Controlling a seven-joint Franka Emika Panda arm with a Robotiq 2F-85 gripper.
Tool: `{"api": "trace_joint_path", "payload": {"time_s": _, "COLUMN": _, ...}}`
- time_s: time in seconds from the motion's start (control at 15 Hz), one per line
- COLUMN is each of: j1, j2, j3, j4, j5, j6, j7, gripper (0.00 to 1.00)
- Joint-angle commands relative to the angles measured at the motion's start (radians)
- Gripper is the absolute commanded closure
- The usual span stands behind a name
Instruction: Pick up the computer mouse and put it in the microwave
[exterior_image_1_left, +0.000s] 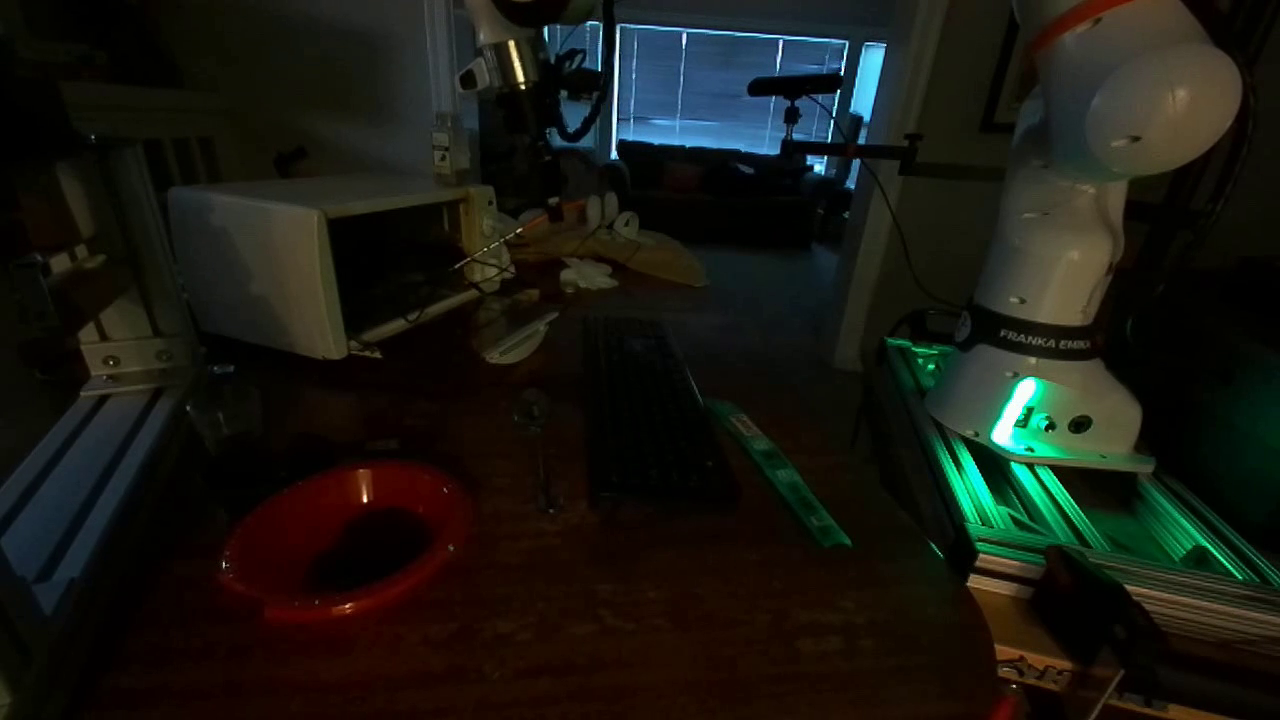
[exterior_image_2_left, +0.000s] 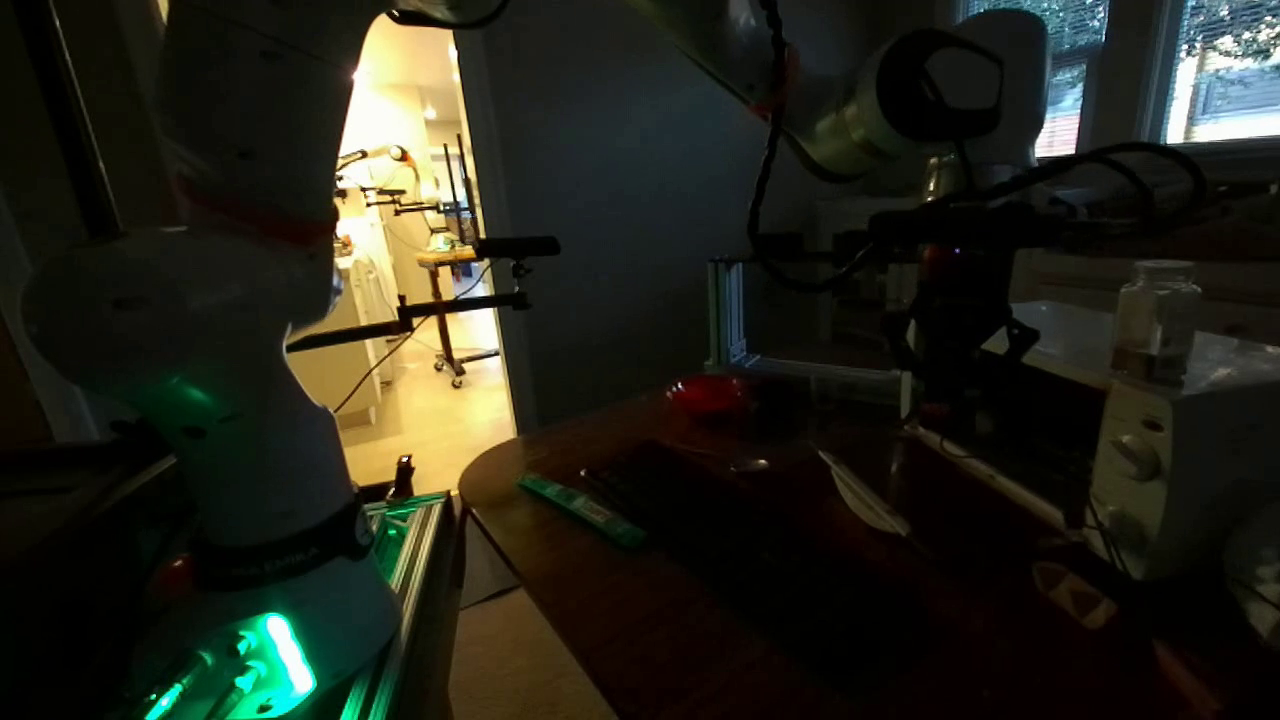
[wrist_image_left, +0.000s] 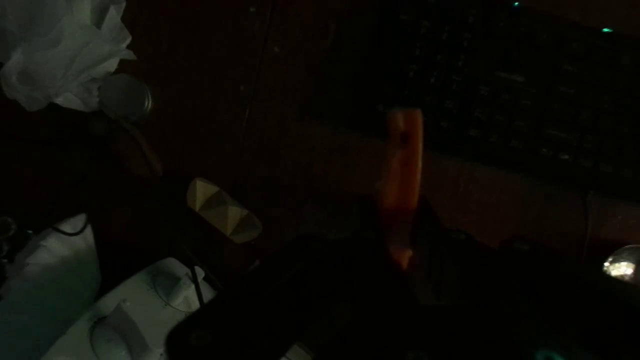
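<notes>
Exterior view, left to right, very dark: aluminium frame (exterior_image_1_left: 90, 470) at the left edge. Microwave (exterior_image_1_left: 255, 265) far left, white box, dark front turned right; can't read inside. Jar (exterior_image_2_left: 1155, 330) stands on top, knobs (exterior_image_2_left: 1135, 455) beside the front. Red bowl (exterior_image_1_left: 290, 545) near left on the table (exterior_image_1_left: 700, 620), nearer than the microwave; dark patch in it, shadow or object, can't tell. Pale flat item (exterior_image_1_left: 518, 340) just right of the microwave; can't ID it. Small shiny item (exterior_image_1_left: 543, 465) between bowl and keyboard (exterior_image_1_left: 655, 410). Gripper (exterior_image_1_left: 553, 205) is up clear of the table toward the far side, right of the microwave's front, pinching an orange-handled tool (wrist_image_left: 404, 175). It's tilted; thin shaft (exterior_image_1_left: 487, 250) slopes down left toward the microwave. Wrist view agrees: handle sticks out of the gripper, knobs low on the left, tan faceted item (wrist_image_left: 224, 210) on the table near them. Keyboard lies mid-table, long side running near to far. Green strip (exterior_image_1_left: 785, 475) just right of it, slightly angled. Robot base (exterior_image_1_left: 1040, 400) at the right, its light (exterior_image_1_left: 1015, 410) green. Mouse: can't pick it out in this light.
</notes>
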Motion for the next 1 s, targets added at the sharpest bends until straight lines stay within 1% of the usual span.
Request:
{"api": "trace_joint_path", "payload": {"time_s": 0.0, "j1": -0.025, "j2": 0.041, "j3": 0.015, "j4": 0.105, "j5": 0.062, "j6": -0.12, "j7": -0.07, "gripper": 0.95}}
{"api": "trace_joint_path", "payload": {"time_s": 0.2, "j1": -0.036, "j2": 0.062, "j3": 0.012, "j4": 0.164, "j5": 0.089, "j6": -0.175, "j7": -0.099, "gripper": 0.95}}
{"api": "trace_joint_path", "payload": {"time_s": 0.67, "j1": -0.085, "j2": 0.123, "j3": 0.013, "j4": 0.279, "j5": 0.163, "j6": -0.211, "j7": -0.171, "gripper": 0.95}}
{"api": "trace_joint_path", "payload": {"time_s": 0.87, "j1": -0.094, "j2": 0.136, "j3": 0.014, "j4": 0.294, "j5": 0.185, "j6": -0.225, "j7": -0.195, "gripper": 0.95}}
{"api": "trace_joint_path", "payload": {"time_s": 0.93, "j1": -0.091, "j2": 0.13, "j3": 0.01, "j4": 0.281, "j5": 0.179, "j6": -0.218, "j7": -0.192, "gripper": 0.95}}
